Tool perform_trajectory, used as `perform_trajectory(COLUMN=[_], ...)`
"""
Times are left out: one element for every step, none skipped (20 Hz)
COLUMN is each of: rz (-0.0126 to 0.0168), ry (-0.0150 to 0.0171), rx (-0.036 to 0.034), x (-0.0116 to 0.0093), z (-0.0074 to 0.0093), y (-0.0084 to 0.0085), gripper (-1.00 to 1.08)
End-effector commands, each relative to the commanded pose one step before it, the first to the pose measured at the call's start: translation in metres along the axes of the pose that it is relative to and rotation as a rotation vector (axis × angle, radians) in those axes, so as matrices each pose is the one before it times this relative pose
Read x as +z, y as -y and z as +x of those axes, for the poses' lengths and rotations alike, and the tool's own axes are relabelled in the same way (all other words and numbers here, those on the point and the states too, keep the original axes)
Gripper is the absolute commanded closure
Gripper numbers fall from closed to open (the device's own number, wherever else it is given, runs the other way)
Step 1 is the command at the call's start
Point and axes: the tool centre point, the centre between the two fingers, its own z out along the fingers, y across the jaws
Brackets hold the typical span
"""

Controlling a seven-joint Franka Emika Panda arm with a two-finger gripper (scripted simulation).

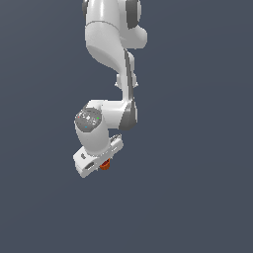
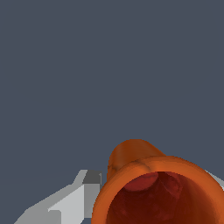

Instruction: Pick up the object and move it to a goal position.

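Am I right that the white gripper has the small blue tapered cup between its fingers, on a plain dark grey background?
Not quite: the small tapered cup is orange-red with a darker red inside, not blue, as the wrist view shows. It does sit at the white gripper, against plain dark grey.

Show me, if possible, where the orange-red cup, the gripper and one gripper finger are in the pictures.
orange-red cup [image 2: 157, 192]: wrist view, on its rim and dark red inside.
gripper [image 1: 101, 163]: exterior view, under the white hand, by the cup.
gripper finger [image 2: 74, 199]: wrist view, on the grey-white finger beside the cup.
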Motion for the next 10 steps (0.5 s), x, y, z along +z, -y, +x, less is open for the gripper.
perform_trajectory(rz=[-0.00189,0.0,0.0,0.0,0.0,0.0,0.0,0.0,-0.00056,0.0], ry=[-0.00095,0.0,0.0,0.0,0.0,0.0,0.0,0.0,0.00039,0.0], rx=[0.00041,0.0,0.0,0.0,0.0,0.0,0.0,0.0,-0.00012,0.0], x=[-0.01634,-0.00724,-0.00778,-0.00835,-0.00888,-0.00911,-0.00926,-0.0094,-0.0097,-0.00972], z=[-0.00867,-0.00414,-0.00444,-0.00476,-0.00505,-0.00517,-0.00524,-0.00531,-0.00526,-0.00546], y=[0.00065,0.00056,0.0006,0.00064,0.00068,0.00069,0.00069,0.0007,0.00084,0.00071], gripper=[1.08,1.08,1.08,1.08,1.08,1.08,1.08,1.08,1.08,1.08])
